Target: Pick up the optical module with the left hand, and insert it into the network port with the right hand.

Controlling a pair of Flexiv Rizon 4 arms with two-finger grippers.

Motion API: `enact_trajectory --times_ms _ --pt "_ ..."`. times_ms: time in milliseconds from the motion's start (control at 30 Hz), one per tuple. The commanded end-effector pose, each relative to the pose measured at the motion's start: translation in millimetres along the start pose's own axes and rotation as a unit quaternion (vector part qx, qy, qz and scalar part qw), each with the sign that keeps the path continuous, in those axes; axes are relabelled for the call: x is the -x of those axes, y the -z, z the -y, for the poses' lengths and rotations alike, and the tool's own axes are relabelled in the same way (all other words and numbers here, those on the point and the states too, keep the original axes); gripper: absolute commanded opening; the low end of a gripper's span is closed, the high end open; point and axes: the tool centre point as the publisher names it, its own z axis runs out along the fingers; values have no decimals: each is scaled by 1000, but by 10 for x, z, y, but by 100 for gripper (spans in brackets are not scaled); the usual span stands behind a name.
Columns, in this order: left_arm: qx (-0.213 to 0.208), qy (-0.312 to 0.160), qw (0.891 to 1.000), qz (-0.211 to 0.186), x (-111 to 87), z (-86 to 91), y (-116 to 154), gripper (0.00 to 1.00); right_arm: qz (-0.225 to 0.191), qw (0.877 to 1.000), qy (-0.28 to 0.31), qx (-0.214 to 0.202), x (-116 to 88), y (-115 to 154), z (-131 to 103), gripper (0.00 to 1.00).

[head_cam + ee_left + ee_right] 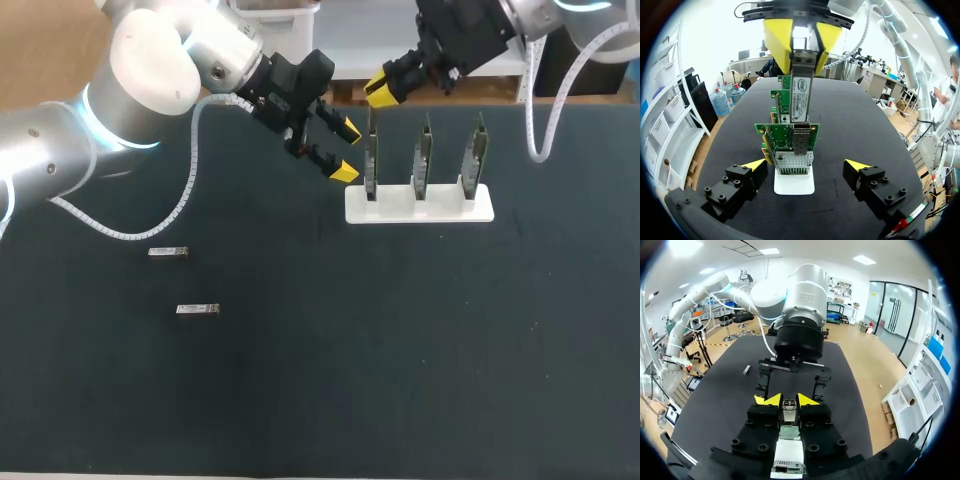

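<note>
Head view: left jaws gape empty just beside the card; right jaws hang above it. Left wrist view: right jaws clamp the module, its lower end at the port. Right wrist view: same grip. Pickup looks done; full seating seems left.

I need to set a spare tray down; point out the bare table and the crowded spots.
Free: the wide stretch of table right of the two modules and up to the white rack; also the strip right of the rack. Crowded: around the rack's leftmost card, where the left arm and right arm meet.
</note>
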Motion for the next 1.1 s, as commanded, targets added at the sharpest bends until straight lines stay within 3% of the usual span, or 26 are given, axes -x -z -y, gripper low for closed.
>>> enact_trajectory --times_ms 33,1100 --pt "-2 1 1000 -3 11 -17 1 100 1 1000 -1 1 -6 -11 3 0" --pt "-2 1 1000 -3 11 -17 1 100 -3 1000 7 -15 -51 -27 -42 0"
